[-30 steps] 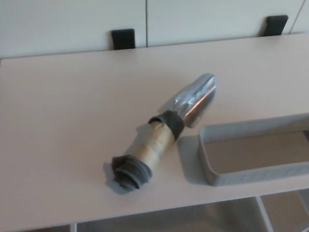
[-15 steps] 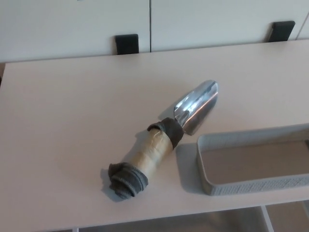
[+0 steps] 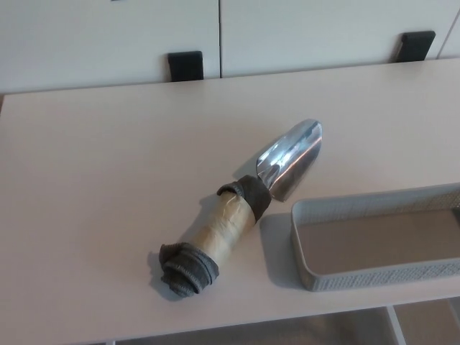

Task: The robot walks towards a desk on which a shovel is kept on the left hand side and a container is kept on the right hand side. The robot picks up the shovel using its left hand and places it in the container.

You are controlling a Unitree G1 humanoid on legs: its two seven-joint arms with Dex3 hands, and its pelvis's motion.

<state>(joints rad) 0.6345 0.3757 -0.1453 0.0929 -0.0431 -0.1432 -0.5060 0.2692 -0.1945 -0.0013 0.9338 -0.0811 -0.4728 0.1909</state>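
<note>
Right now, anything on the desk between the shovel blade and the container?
Nothing. In the head view only a narrow strip of bare desk separates the shovel blade from the container rim.

Shovel (image 3: 244, 208) with glossy metal blade, tape-wrapped handle with dark cloth ends; matt grey mesh-textured container (image 3: 374, 269); smooth matt bench (image 3: 108, 165).

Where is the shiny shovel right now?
In the head view, the shovel lies flat on the desk, near the middle, just left of the grey container. Its metal scoop points toward the far right, close to the container's back corner.
</note>
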